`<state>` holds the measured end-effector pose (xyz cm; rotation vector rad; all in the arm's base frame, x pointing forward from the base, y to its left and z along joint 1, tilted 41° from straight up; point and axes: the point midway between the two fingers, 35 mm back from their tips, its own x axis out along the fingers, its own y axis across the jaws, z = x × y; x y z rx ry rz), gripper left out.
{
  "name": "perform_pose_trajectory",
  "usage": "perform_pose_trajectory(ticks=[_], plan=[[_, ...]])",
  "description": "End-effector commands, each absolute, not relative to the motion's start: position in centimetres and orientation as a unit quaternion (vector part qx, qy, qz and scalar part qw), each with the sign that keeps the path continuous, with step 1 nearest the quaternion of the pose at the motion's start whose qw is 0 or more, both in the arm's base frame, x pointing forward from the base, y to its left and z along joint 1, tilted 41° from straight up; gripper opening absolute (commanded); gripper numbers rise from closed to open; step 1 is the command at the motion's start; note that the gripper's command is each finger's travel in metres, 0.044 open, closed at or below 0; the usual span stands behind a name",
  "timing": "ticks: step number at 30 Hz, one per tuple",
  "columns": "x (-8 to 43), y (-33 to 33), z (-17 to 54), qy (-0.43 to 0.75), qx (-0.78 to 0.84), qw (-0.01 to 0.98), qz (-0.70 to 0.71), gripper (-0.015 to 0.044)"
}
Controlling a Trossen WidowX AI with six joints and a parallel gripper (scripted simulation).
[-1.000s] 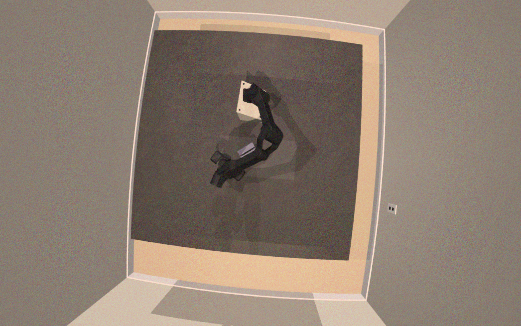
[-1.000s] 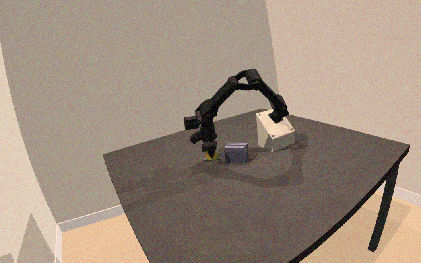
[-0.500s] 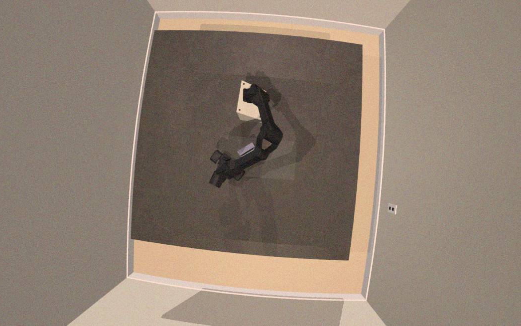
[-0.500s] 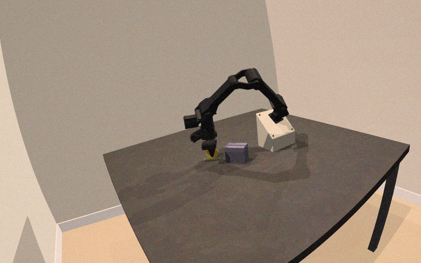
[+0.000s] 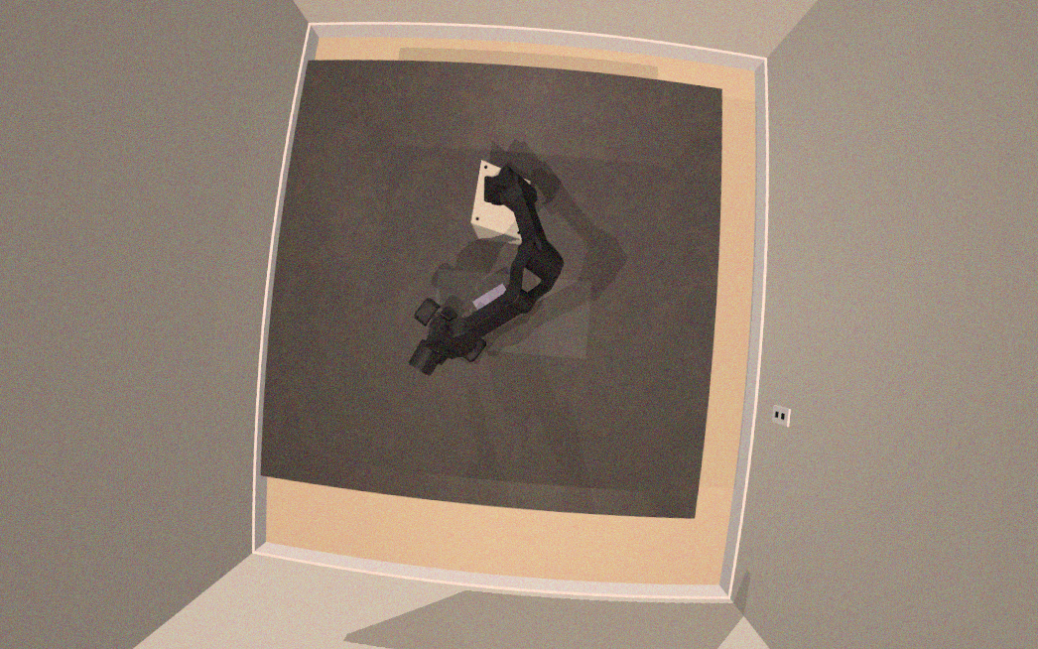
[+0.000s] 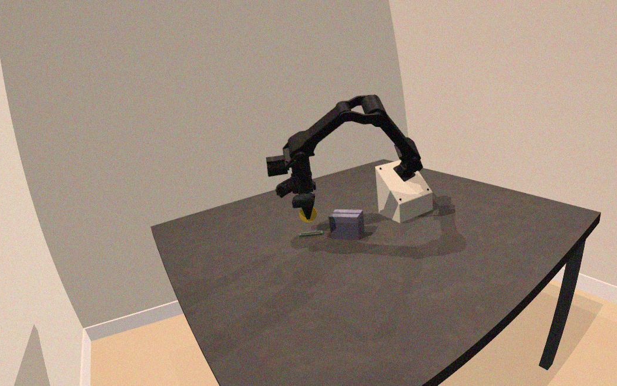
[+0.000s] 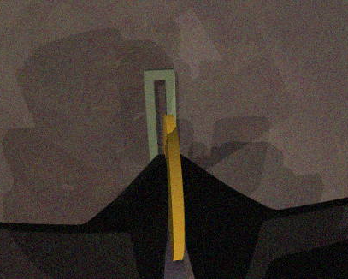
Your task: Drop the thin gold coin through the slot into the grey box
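My gripper (image 6: 308, 217) (image 7: 168, 163) is shut on the gold coin (image 6: 314, 215) (image 7: 179, 205). The coin is upright on edge, raised above the holder with a gap under it in the exterior view. The shallow green holder (image 6: 311, 234) (image 7: 150, 103) lies on the table, its groove empty where it shows in the wrist view. The closed grey-purple box (image 6: 347, 228) (image 5: 489, 296) stands beside the holder, towards the arm's base. Its lid slot shows as a thin dark line in the exterior view. In the top view the arm hides the fingers, coin and holder.
The cream wedge-shaped base (image 6: 415, 206) (image 5: 497, 215) that carries the arm stands behind the box. The arm arches over from it. The dark table (image 6: 272, 306) (image 5: 611, 435) has its near edges well away from the holder and box.
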<state>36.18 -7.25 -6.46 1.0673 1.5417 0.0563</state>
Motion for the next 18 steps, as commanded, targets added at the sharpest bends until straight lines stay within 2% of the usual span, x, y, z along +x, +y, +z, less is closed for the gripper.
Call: perform_pose_trajectory(ticks=[1,18], plan=[[36.2,-8.0,-5.5,0.661,0.455,0.597,0.024,0.0],[35.5,-10.2,-2.6,0.662,0.456,0.595,0.024,0.0]])
